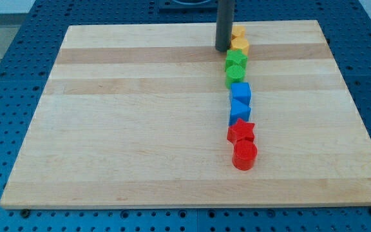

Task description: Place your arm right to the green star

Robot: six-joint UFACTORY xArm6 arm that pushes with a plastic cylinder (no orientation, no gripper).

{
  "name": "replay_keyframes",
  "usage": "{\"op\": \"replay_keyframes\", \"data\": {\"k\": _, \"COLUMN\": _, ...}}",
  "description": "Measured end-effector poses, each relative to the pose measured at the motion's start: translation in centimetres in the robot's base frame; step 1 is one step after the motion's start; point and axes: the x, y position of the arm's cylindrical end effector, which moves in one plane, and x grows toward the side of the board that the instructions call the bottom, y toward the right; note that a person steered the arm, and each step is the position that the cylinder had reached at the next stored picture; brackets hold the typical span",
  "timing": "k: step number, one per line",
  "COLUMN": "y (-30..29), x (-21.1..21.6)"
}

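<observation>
The green star point(236, 60) lies on the wooden board point(140, 116) in the upper middle-right, in a near-vertical line of blocks. My tip point(223, 49) rests on the board just up and to the view's left of the green star, close to its upper left corner and beside the lower yellow block point(240, 45). The rod rises straight up out of the view's top. A second green block point(235, 75) sits directly below the star, touching it.
A second yellow block point(238, 31) sits above the first, partly behind the rod. Below the greens come two blue blocks point(241, 93) point(239, 111), a red star point(241, 131) and a red cylinder point(245, 155). A blue pegboard point(18, 58) surrounds the board.
</observation>
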Motion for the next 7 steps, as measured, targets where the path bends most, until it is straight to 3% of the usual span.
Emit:
{"op": "replay_keyframes", "data": {"k": 2, "y": -4.8, "x": -1.1}}
{"op": "replay_keyframes", "data": {"k": 4, "y": -5.1, "x": -8.5}}
{"op": "replay_keyframes", "data": {"k": 5, "y": -2.6, "x": -8.4}}
{"op": "replay_keyframes", "data": {"k": 7, "y": 8.4, "x": -8.6}}
